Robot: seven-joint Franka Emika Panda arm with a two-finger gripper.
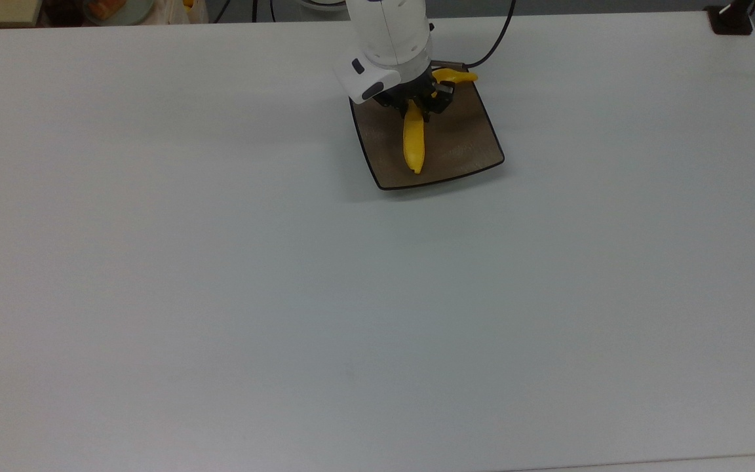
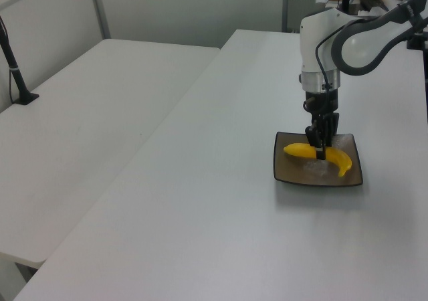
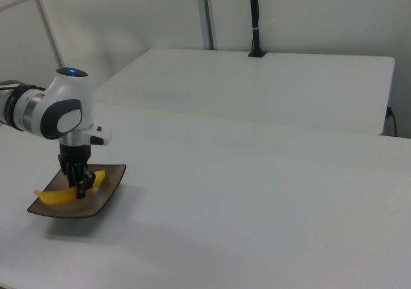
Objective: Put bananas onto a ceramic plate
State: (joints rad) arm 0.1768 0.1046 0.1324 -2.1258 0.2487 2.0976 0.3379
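Note:
A bright-yellow curved banana [image 1: 413, 141] lies across the square brown plate [image 1: 466, 144] near the far edge of the white table. Its stem end reaches past the plate's far corner in the top view. My gripper [image 1: 417, 108] comes straight down on the banana's middle and is opening around it. In the left view the banana [image 2: 340, 161] sits low on the plate [image 2: 294, 171], with the gripper [image 2: 319, 152] around it. The right view has the gripper [image 3: 81, 190] on the banana [image 3: 54, 196], over the plate [image 3: 97, 202].
A black cable [image 1: 490, 40] runs from the arm toward the table's back edge. A dark post base [image 1: 731, 19] stands at the top view's far right corner. A second white table [image 2: 80, 127] with a black post [image 2: 17, 73] sits beside this one.

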